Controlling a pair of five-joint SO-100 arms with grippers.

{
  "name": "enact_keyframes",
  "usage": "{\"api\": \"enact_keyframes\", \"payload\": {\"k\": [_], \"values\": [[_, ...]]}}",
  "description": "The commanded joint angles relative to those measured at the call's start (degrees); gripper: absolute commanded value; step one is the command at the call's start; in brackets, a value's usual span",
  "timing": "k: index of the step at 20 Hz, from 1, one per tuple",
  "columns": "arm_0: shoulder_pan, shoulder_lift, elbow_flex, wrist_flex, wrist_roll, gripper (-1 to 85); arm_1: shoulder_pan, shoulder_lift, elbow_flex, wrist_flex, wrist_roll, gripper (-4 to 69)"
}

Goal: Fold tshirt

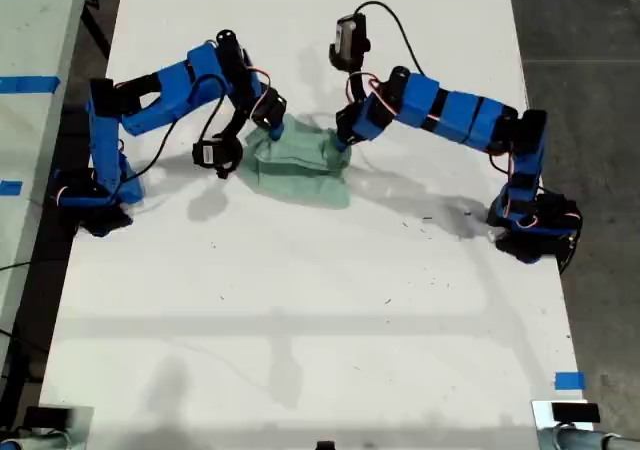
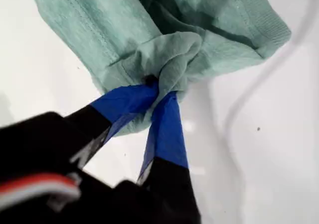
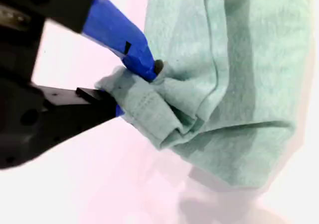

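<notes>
The pale mint-green tshirt [image 1: 300, 165] lies bunched on the white table [image 1: 300, 310], between the two blue arms. My first gripper [image 2: 158, 87] is shut on a gathered fold of the tshirt [image 2: 99, 20]. My second gripper [image 3: 134, 84] is shut on a hemmed edge of the tshirt [image 3: 249, 84]. In the exterior view one arm's gripper [image 1: 272, 125] pinches the cloth's upper corner on the view's left. The other arm's gripper [image 1: 342, 140] pinches the upper corner on the view's right. The wrist views do not show which arm is which.
Both arm bases stand at the table's sides, one [image 1: 95, 205] at the exterior view's left, one [image 1: 530, 225] at its right. Blue tape [image 1: 568, 380] marks the near right edge. A second surface with blue tape [image 1: 28, 83] runs along the view's left.
</notes>
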Motion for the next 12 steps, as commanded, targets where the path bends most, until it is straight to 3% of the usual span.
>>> {"api": "enact_keyframes", "payload": {"k": [1,2,3,6,12], "values": [[-5.71,-6.68,-0.35,-2.72,0.18,17.3,3.87,3.34,4.57,-5.54,-1.14,7.9],[-8.26,-10.55,-0.44,-4.57,0.00,25.0,5.19,1.14,5.98,-6.68,-1.14,16.4],[-10.99,-14.50,-1.67,-5.45,-0.09,29.2,6.33,-1.14,6.50,-7.47,-1.14,19.3],[-17.23,-16.88,-2.46,-5.27,-0.35,33.1,7.38,-3.87,6.15,-6.86,-1.41,35.5],[-15.38,5.45,-1.58,4.39,-0.35,30.3,6.59,8.26,6.06,3.78,-0.09,33.1]]}}
